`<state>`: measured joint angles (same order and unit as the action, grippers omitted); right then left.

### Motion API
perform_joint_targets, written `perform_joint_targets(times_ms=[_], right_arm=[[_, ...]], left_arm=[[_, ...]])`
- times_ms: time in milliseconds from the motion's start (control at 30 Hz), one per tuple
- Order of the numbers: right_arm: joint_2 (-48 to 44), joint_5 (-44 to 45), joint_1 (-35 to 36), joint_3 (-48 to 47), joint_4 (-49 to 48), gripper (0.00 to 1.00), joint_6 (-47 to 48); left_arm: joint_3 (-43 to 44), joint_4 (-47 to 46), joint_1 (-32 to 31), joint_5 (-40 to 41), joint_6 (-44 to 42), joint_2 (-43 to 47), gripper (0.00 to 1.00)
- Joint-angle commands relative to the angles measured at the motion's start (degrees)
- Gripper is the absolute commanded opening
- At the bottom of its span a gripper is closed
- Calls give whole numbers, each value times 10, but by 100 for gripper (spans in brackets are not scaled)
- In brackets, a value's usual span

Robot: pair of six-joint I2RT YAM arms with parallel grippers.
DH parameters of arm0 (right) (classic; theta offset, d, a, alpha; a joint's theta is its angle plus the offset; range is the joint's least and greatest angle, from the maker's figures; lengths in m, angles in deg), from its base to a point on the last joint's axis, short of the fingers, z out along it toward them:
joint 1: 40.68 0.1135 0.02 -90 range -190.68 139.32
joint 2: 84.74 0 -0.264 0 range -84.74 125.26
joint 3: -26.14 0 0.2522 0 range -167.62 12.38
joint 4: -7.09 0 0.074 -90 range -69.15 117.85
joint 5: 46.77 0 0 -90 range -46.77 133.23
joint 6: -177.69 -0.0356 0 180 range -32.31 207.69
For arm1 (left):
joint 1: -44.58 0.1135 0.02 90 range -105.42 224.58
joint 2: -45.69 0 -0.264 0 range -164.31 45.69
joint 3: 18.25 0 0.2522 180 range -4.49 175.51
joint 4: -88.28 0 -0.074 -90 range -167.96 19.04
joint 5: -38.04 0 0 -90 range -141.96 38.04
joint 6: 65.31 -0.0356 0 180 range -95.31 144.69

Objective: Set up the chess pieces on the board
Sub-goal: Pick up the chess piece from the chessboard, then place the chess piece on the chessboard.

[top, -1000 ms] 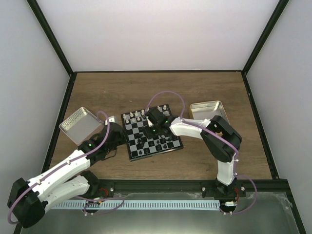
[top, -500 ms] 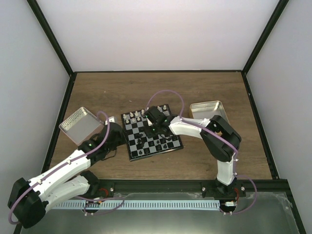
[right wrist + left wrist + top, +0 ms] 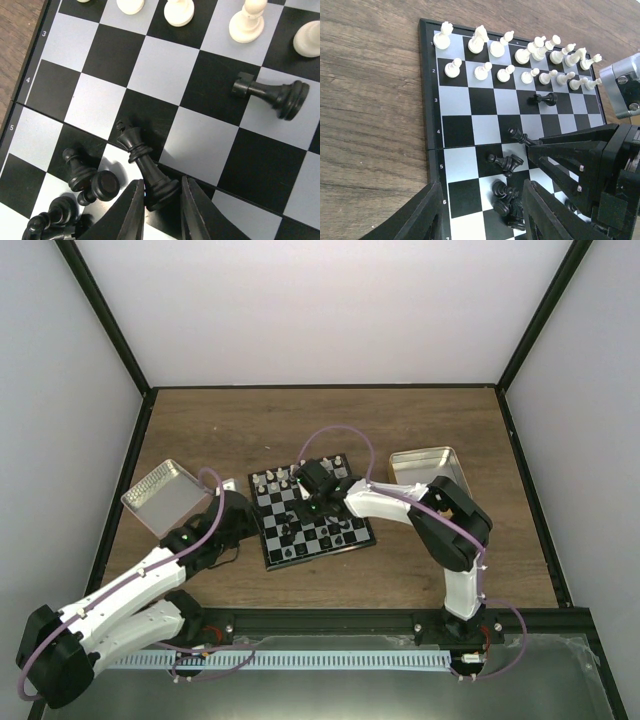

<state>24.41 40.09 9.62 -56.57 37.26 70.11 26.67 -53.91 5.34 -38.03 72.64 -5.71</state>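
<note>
Right gripper (image 3: pixel 162 182) has crept in over the board (image 3: pixel 195 145), jaws narrowed astride the base of a toppled black piece (image 3: pixel 142 160). Piece's long axis runs out at a slant from the fingertips. Can't tell if it's gripped yet.

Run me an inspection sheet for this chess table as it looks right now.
Surface: wooden table, no spills seen.
Job's things: board lies flat; black chess pieces, many toppled in a heap mid-board.
Clutter: white pieces standing in two rows; left tin and right tin flank the board.
Grippers: left gripper open at the board's edge; right gripper straddles a toppled black piece's base, grip uncertain.
Cables: purple cable arches above the board.
Surroundings: white walls, black frame.
</note>
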Motion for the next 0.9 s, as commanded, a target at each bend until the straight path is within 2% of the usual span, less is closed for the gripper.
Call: perform_joint_targets(times_ms=[0,267,567,700,867], right_arm=[[-1,25,5,3,-18,19,4],[-75,45,5,69,-104,17,-7],[-172,-11,4,157,-214,17,-6],[-208,-56,5,190,-261,17,-11],[-229,-97,4,207,-290,17,-8]], left_arm=[[-5,-16,4,-9,3,5,46],[-9,-61,14,-64,13,5,51],[-30,-227,48,-216,48,-16,67],[-35,-277,54,-246,61,-35,67],[-56,-336,54,-263,84,-49,59]])
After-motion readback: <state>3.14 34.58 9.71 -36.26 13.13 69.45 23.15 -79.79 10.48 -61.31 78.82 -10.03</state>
